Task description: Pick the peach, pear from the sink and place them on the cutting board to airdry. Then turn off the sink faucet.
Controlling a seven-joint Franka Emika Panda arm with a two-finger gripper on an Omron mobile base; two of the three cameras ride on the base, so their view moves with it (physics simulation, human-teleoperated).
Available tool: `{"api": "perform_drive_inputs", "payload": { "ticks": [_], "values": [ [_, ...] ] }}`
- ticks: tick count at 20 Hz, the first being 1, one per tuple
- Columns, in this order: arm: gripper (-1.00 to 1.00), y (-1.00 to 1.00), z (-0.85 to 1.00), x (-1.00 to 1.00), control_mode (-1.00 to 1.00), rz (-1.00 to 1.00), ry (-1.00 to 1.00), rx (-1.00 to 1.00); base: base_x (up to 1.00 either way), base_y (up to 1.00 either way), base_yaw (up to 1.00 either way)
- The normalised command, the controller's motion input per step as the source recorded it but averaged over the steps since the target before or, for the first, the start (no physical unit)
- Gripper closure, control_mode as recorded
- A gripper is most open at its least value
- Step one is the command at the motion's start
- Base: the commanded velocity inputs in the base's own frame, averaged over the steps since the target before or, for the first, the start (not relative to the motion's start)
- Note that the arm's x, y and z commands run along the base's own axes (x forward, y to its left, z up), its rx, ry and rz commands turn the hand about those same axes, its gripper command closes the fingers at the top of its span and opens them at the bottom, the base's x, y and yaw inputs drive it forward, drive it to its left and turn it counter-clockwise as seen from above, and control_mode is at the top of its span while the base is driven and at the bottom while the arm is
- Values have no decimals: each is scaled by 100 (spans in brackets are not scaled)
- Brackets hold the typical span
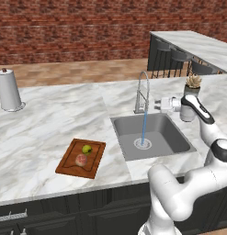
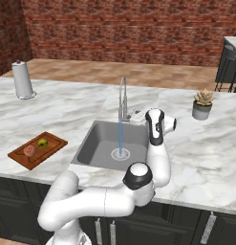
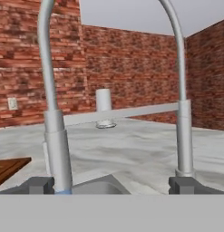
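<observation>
Chrome sink faucet (image 1: 142, 92) upright, spout arching over sink (image 1: 172, 137).

The arm is built of smooth, glossy white shells, thick and rounded like swollen tubes, joined by bulbous elbows. In the right base view a light grey cap ringed in black sits on the joint in front of the sink (image 2: 98, 143), and a long black inlay runs down the white link above it. From the left base view the same black stripe shows along the slim forearm to the right of the sink faucet (image 1: 142, 94), with another black-ringed, rounded joint cap lower down. The gripper (image 1: 159, 105) is a boxy white block; in the hand view its fingertips (image 3: 39, 185) are small, dark grey and square-edged.
</observation>
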Motion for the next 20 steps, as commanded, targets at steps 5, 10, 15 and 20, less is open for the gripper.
{"api": "perform_drive_inputs", "payload": {
  "ticks": [5, 10, 15, 20],
  "values": [
    [-100, 0, -9, 40, -100, 0, 0, 0, 0, 0, 0],
    [-100, 0, -8, 40, -100, 0, 0, 0, 0, 0, 0],
    [-100, -1, -8, 33, -100, 0, 0, 0, 0, 0, 0],
    [-100, -21, -11, 22, -100, 0, 0, 0, 0, 0, 0]
  ]
}}
